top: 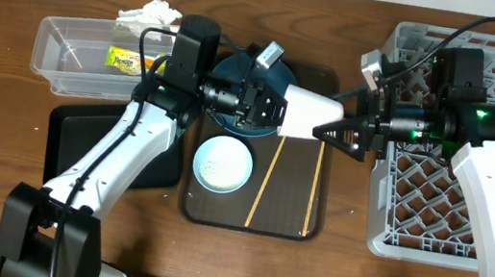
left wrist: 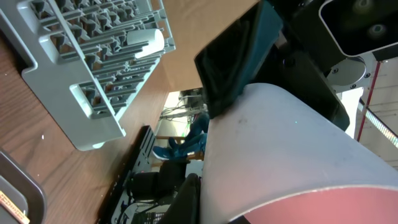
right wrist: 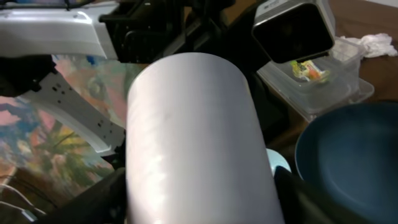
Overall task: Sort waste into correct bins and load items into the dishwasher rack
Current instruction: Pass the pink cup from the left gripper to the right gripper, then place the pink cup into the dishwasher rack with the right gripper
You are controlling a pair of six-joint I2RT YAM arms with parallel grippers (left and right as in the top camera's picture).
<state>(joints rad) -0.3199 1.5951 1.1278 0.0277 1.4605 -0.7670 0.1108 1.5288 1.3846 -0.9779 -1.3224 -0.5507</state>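
Centre blocked: the left gripper (top: 276, 109) and right gripper (top: 331, 131) meet end to end at a cup (top: 308, 111) held level above the brown tray (top: 290, 198), whose floor is crowded by a bowl (top: 222, 164) and two chopsticks (top: 264, 187). Open passage: bare wood along the far edge between tissue (top: 148, 16) and rack (top: 378, 215), and the rack's front cells.

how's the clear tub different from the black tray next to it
The clear tub is see-through with tall walls; the black tray is opaque and shallow. The clear tub holds the snack wrapper; none shows in the visible part of the black tray. The clear tub lies farther back, the black tray nearer the robot. Both are rectangular and sit left of the brown tray.
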